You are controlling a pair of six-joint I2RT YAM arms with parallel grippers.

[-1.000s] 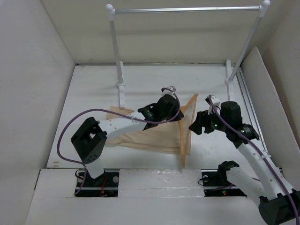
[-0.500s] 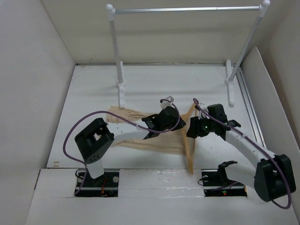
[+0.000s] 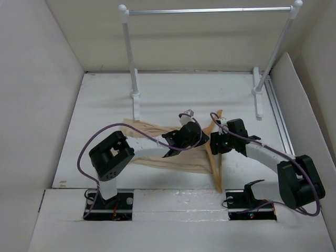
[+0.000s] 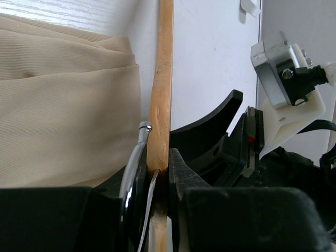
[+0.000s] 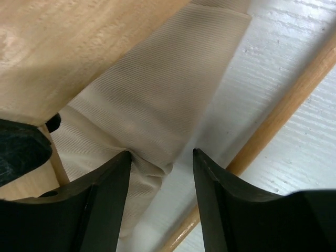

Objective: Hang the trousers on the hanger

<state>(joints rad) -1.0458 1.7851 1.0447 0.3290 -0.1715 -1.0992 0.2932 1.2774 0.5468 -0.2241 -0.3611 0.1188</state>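
Trousers (image 3: 181,161) lie spread on the table (image 3: 105,105), just left of the hanger (image 3: 215,173), whose near end has swung a bit to the right since a second ago. Left gripper (image 4: 161,168) is clamped on the hanger's wooden stick next to the metal hook (image 4: 134,157). Right gripper (image 5: 160,157) has come in close from the right, fingers spread apart with a fold of cloth between them

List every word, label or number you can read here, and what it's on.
None: no readable text, label, brand or number shows in any view, whether on the trousers, the hanger, the rack or anything else.
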